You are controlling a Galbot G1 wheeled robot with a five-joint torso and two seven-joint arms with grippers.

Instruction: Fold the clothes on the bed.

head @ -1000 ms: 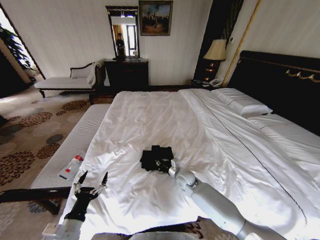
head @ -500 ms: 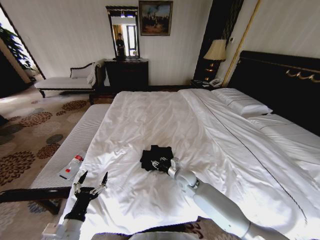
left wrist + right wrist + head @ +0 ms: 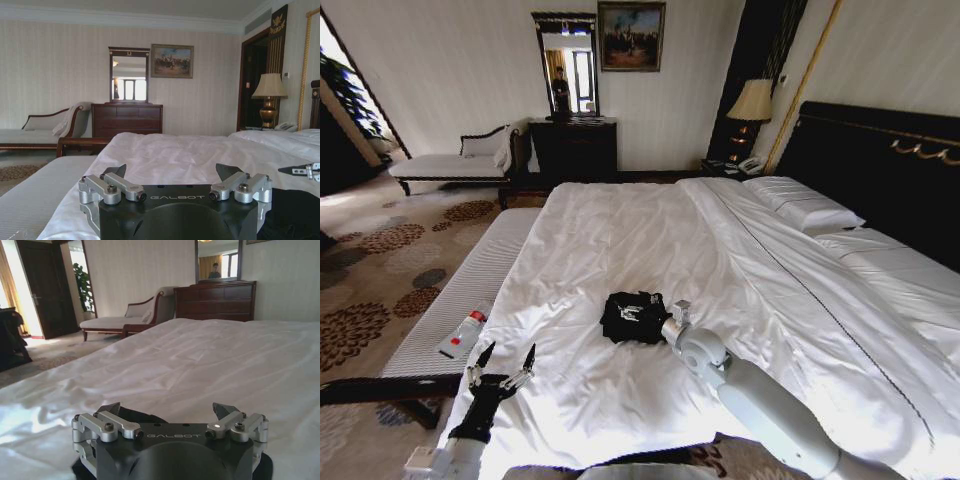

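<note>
The clothes [image 3: 631,316] lie as a small black bundle near the foot of the bed [image 3: 620,230]. My right gripper [image 3: 673,316] sits over the bundle, open with nothing between its fingers. In the right wrist view the open gripper [image 3: 170,408] hovers low over the black clothes [image 3: 134,415] and the white sheet. My left gripper [image 3: 504,360] is open above the bed's left corner, well left of the clothes. The left wrist view shows that gripper [image 3: 172,172] open, with the clothes [image 3: 295,210] off to one side.
A long striped bench [image 3: 470,285] runs along the bed's left side with a white and red bottle [image 3: 463,334] on it. White pillows [image 3: 805,205] and a dark headboard [image 3: 880,160] are at the right. A dresser [image 3: 573,150] and chaise [image 3: 455,162] stand by the far wall.
My right gripper has come off the clothes and risen above them. The bundle now lies free. The left arm has not moved.
</note>
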